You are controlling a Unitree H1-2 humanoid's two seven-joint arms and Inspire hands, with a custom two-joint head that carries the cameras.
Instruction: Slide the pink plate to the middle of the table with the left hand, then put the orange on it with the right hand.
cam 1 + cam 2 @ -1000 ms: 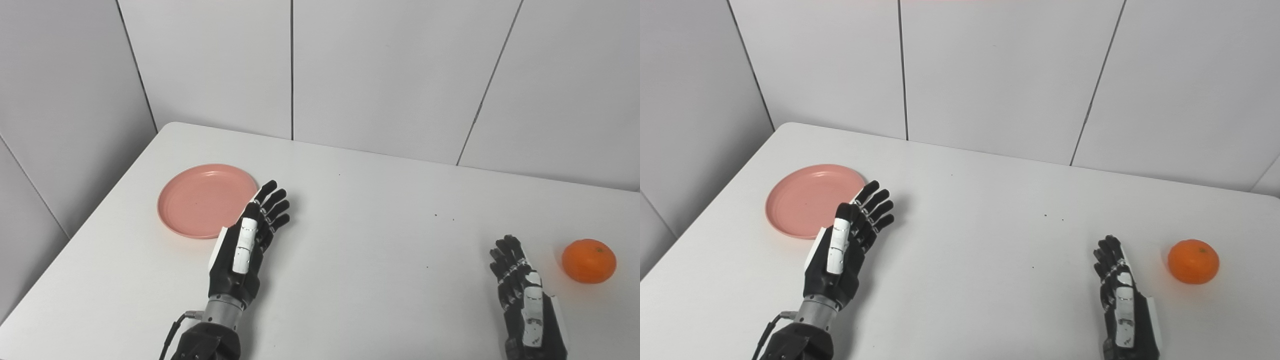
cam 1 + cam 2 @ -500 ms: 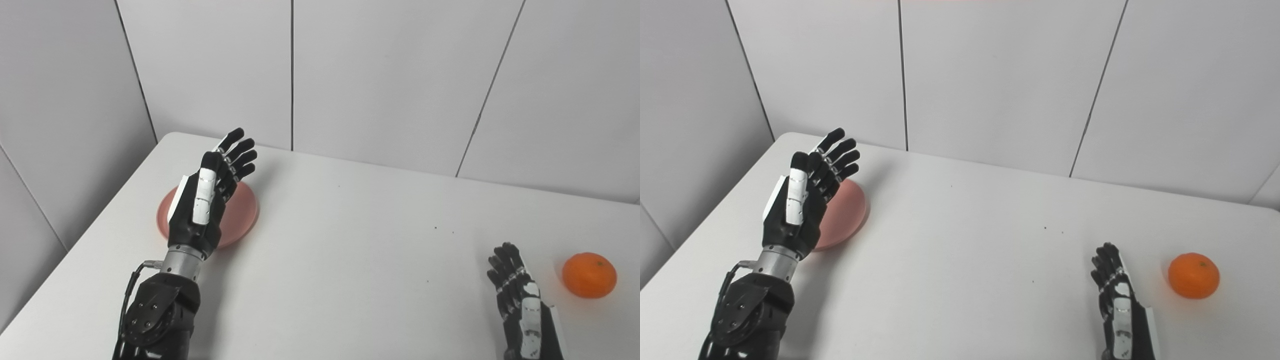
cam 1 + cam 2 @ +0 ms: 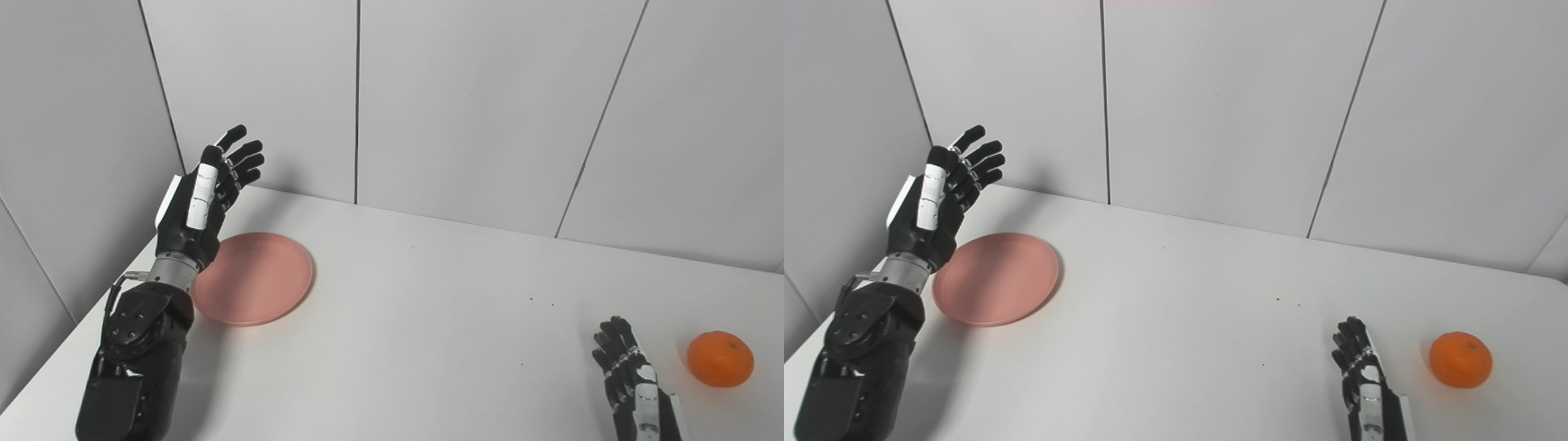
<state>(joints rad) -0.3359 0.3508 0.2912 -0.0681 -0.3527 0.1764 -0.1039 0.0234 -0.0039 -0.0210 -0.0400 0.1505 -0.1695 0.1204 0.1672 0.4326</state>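
A round pink plate (image 3: 257, 278) lies flat on the left part of the white table (image 3: 429, 318). My left hand (image 3: 205, 196) is raised in the air above and to the left of the plate, open, fingers spread and pointing up, holding nothing. An orange (image 3: 719, 359) sits near the table's right edge. My right hand (image 3: 634, 389) rests low at the bottom right, just left of the orange and apart from it, open with nothing in it.
Grey wall panels (image 3: 478, 104) stand behind the table and along its left side, close to the raised left hand. A few dark specks (image 3: 542, 301) mark the tabletop between plate and orange.
My left hand has risen from the table beside the plate's right edge and swung leftward, now high over the plate's left side. The camera has tilted up a little. The right hand has barely moved.
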